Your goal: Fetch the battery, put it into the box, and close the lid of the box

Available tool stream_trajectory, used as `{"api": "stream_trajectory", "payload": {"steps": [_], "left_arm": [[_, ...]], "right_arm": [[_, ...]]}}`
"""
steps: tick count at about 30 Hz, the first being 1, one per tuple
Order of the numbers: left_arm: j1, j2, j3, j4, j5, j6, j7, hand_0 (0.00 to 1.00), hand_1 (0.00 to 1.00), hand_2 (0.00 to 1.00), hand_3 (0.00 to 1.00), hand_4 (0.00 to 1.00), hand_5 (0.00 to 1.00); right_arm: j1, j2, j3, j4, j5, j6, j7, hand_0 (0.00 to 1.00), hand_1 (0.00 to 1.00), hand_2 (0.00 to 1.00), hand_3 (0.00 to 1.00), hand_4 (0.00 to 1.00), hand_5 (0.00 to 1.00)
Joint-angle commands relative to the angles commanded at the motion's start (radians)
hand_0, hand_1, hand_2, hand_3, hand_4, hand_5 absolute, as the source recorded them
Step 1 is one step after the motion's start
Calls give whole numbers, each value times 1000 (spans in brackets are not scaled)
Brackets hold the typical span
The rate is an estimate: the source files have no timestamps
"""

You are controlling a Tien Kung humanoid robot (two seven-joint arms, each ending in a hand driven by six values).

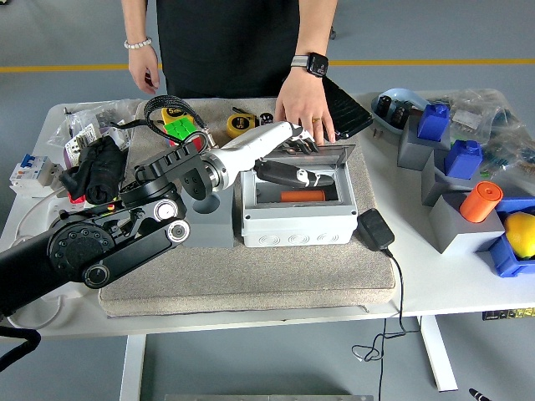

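Observation:
The grey-white box (297,221) stands on the beige mat (251,276) at the table's middle. An orange battery (306,196) lies inside it, seen in front of the raised lid (333,154). My left hand (294,172), white with dark fingers, reaches in from the left. It is at the raised lid's upper edge and grasps nothing. Just behind the box, a person's hand (303,113) with a watch rests on the mat.
A grey block with a hole (209,219) stands left of the box. A black power adapter (376,228) with its cable lies to the right. Grey and blue blocks (456,159), an orange cylinder (480,200) and clutter fill the table's right and left ends.

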Motion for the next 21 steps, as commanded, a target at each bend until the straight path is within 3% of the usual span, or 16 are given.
{"api": "stream_trajectory", "payload": {"steps": [3, 9, 17, 21], "left_arm": [[9, 6, -6, -28, -3, -15, 20, 359, 600, 635, 626, 998, 709], [22, 7, -2, -63, -104, -80, 78, 322, 589, 628, 618, 998, 720], [38, -5, 21, -60, -158, -85, 75, 307, 594, 630, 619, 998, 749], [51, -3, -17, -79, -169, -67, 55, 307, 594, 630, 619, 998, 749]], "right_arm": [[0, 1, 1, 0, 1, 0, 0, 575, 638, 661, 577, 940, 491], [0, 1, 0, -1, 2, 1, -1, 575, 637, 660, 576, 940, 492], [-1, 2, 0, -1, 3, 1, 0, 572, 637, 661, 576, 939, 494], [0, 2, 1, -1, 0, 0, 0, 572, 637, 661, 576, 939, 494]]}}
